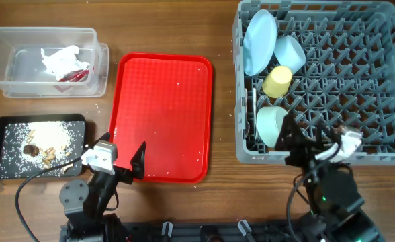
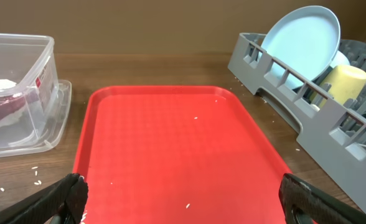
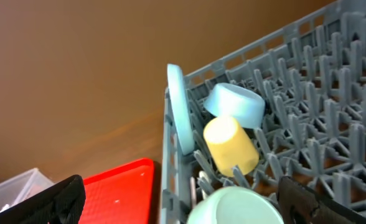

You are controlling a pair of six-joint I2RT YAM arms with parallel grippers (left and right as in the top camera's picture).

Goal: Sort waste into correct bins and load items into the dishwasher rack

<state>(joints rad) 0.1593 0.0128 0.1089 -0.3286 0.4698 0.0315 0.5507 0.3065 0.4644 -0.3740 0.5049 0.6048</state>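
Dishwasher rack (image 1: 359,87), grey lattice crate with pegs, right side of table (image 1: 184,27); four dishes inside: one pale blue plate (image 1: 260,42) on edge, one small blue bowl (image 1: 289,52), one yellow cup (image 1: 277,81), one mint bowl (image 1: 270,125). Left hand (image 2: 180,205) spread over red tray (image 1: 160,101); right hand (image 3: 180,202) spread by rack's near corner.

No text, label, brand, number or sign can be read in any view. On the near right wall of the clear tub (image 2: 41,93), at the far left of the scene, there is a small reddish patch, too blurred to tell whether it is print
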